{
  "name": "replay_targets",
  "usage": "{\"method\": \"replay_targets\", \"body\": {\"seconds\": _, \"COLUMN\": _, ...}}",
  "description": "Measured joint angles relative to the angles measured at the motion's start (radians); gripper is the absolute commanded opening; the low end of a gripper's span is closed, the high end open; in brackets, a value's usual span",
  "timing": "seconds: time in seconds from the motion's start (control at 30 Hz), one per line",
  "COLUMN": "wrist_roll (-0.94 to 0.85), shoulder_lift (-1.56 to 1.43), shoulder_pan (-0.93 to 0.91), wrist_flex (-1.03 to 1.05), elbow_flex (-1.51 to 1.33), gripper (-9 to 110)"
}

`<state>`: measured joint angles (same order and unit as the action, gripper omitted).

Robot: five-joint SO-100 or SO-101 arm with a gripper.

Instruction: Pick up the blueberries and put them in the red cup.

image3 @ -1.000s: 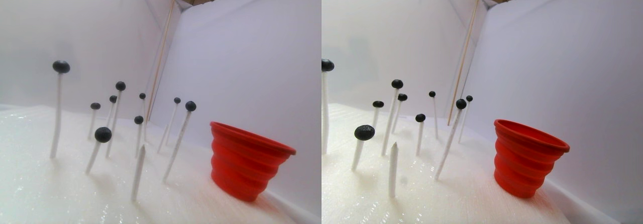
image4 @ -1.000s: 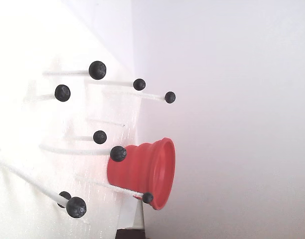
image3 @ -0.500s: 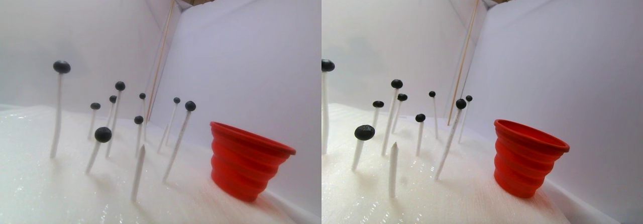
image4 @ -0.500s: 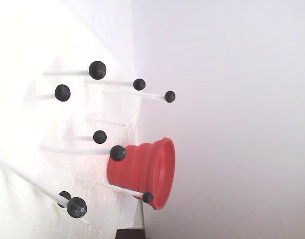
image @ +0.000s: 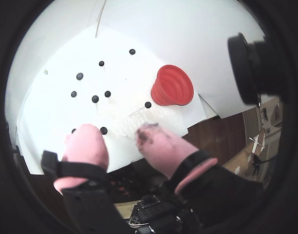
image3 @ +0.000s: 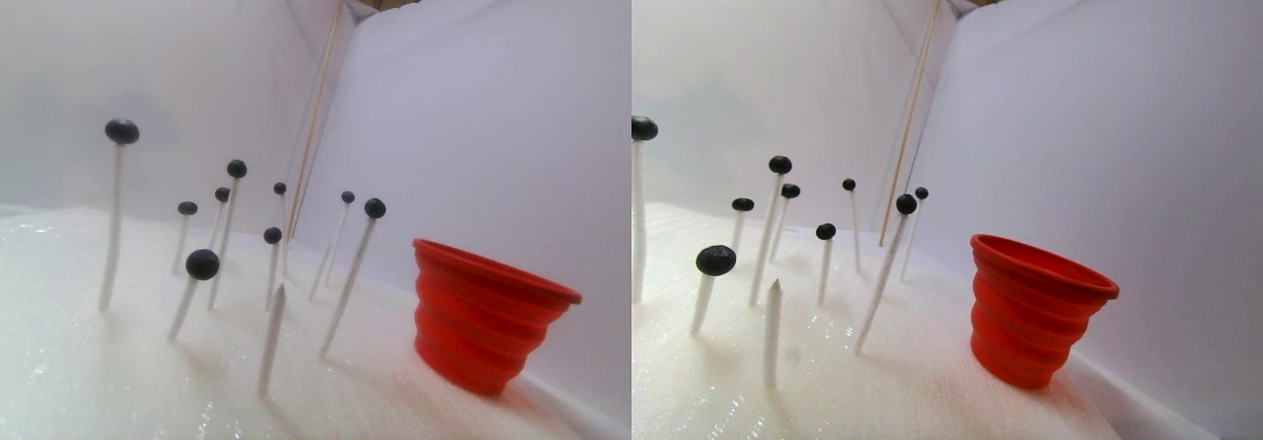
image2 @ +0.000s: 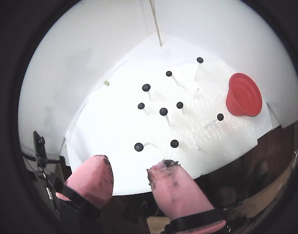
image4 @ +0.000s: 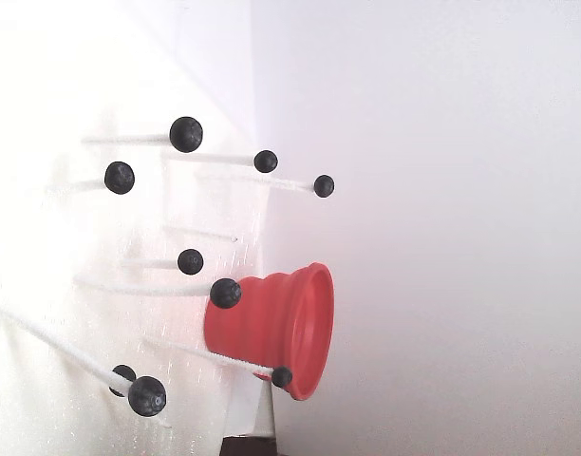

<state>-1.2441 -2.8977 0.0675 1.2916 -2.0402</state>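
With the end effector [image2: 130, 174] spread apart and empty at lower centre, the blueberries [image2: 163, 111], perched mid-frame on thin white sticks [image3: 344, 287] left of the red cup [image2: 244, 94], look light, soft, best pinched gently across the sides.

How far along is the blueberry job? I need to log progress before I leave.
Done: at most two; two bare sticks stand empty, and the red cup's inside is hidden. In hand: nothing; the gripper is open and empty, short of the nearest berries. Left: nine blueberries remain on sticks.
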Motion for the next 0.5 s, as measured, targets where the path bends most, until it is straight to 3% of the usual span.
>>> {"method": "replay_targets", "body": {"seconds": 0.5, "wrist_roll": -0.081, "shoulder_lift": 0.161, "shoulder_pan": 0.087, "wrist_flex": -0.117, "elbow_flex": -0.078, "gripper": 14}}
